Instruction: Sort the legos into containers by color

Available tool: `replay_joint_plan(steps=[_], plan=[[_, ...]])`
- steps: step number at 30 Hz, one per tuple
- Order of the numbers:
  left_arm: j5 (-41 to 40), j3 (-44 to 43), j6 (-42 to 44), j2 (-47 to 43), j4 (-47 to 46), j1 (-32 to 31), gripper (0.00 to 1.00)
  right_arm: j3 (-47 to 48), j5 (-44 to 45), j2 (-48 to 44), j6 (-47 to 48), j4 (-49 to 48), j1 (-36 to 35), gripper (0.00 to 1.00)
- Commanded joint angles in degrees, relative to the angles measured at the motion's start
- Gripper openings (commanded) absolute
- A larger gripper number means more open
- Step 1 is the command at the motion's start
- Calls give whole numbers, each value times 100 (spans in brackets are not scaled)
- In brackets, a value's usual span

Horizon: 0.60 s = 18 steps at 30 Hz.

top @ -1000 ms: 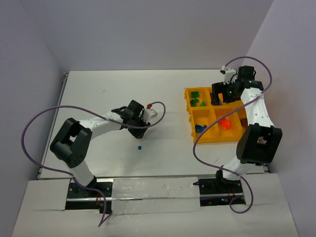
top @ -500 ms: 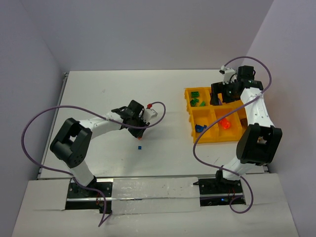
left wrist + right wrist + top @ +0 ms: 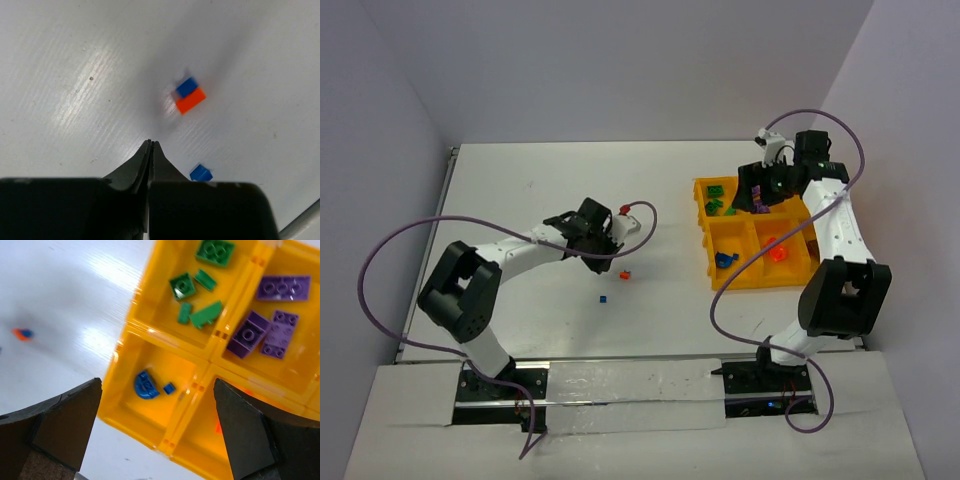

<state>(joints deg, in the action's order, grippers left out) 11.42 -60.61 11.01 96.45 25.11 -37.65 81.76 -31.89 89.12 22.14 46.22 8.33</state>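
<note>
Entry: orange-and-blue lego (image 3: 190, 95), loose near mid-counter (image 3: 75, 60) toward its near edge, lay just ahead and right of the left hand (image 3: 151, 146), fingers pressed together on nothing; the right hand (image 3: 157, 385), spread wide, hung over the distant yellow tray (image 3: 212, 359).

A white table (image 3: 520, 190) stands between pale grey walls (image 3: 620, 70), with a metal rail (image 3: 441, 185) along its left edge.

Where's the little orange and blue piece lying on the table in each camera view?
Top view: orange and blue piece, mid-table, left of the yellow tray.
Left wrist: piece upper middle, beyond the shut left claw.
Right wrist: piece at far left.
Shared landmark: white table.
</note>
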Motion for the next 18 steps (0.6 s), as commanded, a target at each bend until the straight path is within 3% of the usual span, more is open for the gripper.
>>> replay_joint_plan(steps=[1,6,8,9,10,12,18], plan=[[801,-533,-126,-648,-136,220,0,54,-757,-653,-494,-593,-323,100],[989,-999,-421,-688,-64,364,2,-170,-634,-778,-988,-970,-878,100],[1023,-1123,-398,-571,93,364,13,-168,-613,-710,-1082,-945,-996,100],[1114,-1140,-328,-491,173,363,37,-157,-585,-638,-1159,-922,-1024,100],[1230,-1088,-256,-452,203,353,54,-133,-543,-605,-1221,-922,-1009,100],[1195,-914,-169,-475,110,281,66,-116,-414,-565,-1230,-913,-988,100],[833,-903,-116,-14,-59,-151,71,-127,-219,-487,-1434,-917,-748,100]])
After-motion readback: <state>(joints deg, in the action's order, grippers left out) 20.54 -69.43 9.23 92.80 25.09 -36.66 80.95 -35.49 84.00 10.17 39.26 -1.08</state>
